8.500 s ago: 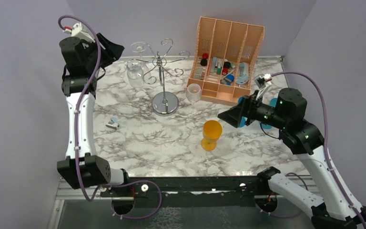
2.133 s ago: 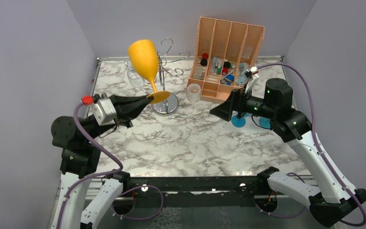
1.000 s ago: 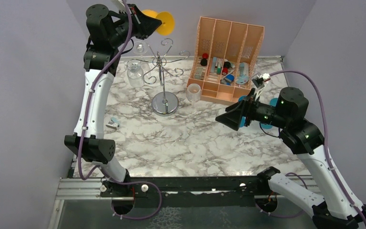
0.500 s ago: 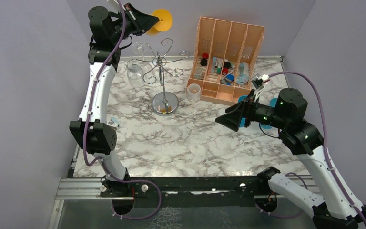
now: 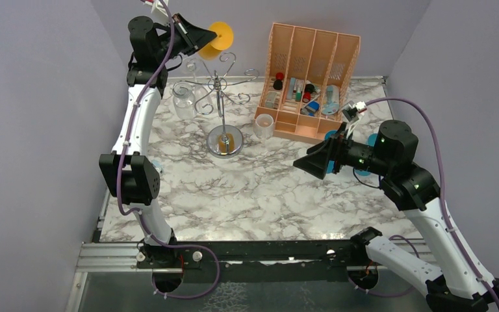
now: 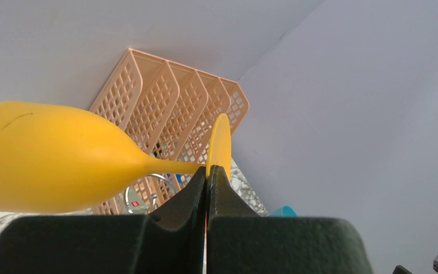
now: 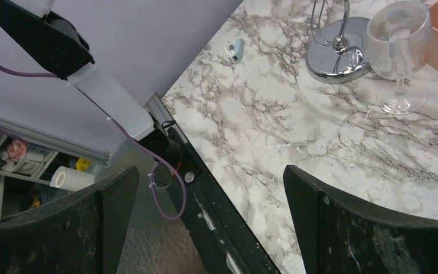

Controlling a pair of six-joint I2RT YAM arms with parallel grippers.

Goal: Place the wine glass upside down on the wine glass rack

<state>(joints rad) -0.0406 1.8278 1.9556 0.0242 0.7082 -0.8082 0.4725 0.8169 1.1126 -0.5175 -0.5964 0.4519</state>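
robot lab cell: plain lilac walls [image 5: 32, 130] around a marble-print table [image 5: 253, 195] edged by a metal rail [image 5: 104, 251].

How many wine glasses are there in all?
3. An orange glass held aloft by the left gripper; a clear glass at the rack's left side; another clear glass standing by the orange organiser. Others may be hidden.

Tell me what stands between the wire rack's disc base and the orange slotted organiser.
A clear wine glass stands upright between the rack's base and the organiser, nearer the organiser. The top view shows it; the right wrist view more clearly.
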